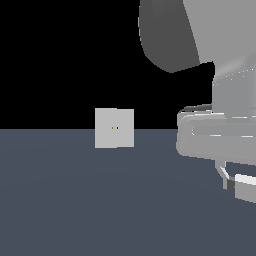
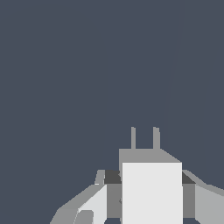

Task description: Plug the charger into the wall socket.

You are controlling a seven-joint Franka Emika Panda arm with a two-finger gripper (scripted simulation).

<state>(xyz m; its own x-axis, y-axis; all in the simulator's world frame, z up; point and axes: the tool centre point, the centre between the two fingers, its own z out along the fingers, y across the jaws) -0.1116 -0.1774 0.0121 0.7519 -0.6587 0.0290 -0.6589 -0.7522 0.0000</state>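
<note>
In the wrist view the charger (image 2: 151, 192), a light-grey block with a white face and two thin prongs (image 2: 144, 138) sticking out, sits between my fingers (image 2: 97, 202). My gripper (image 2: 149, 178) is shut on it, with dark pads on both sides. In the exterior view the gripper (image 1: 231, 183) is at the lower right edge, and the charger's white band (image 1: 246, 179) shows there. The wall socket (image 1: 114, 128), a flat light-grey square plate with two tiny dark holes, stands upright well off to the exterior view's left of the gripper. It does not show in the wrist view.
The floor (image 1: 100, 200) is a flat dark blue-grey surface. My arm's large grey links (image 1: 210, 90) fill the exterior view's upper right. The background behind the socket is black.
</note>
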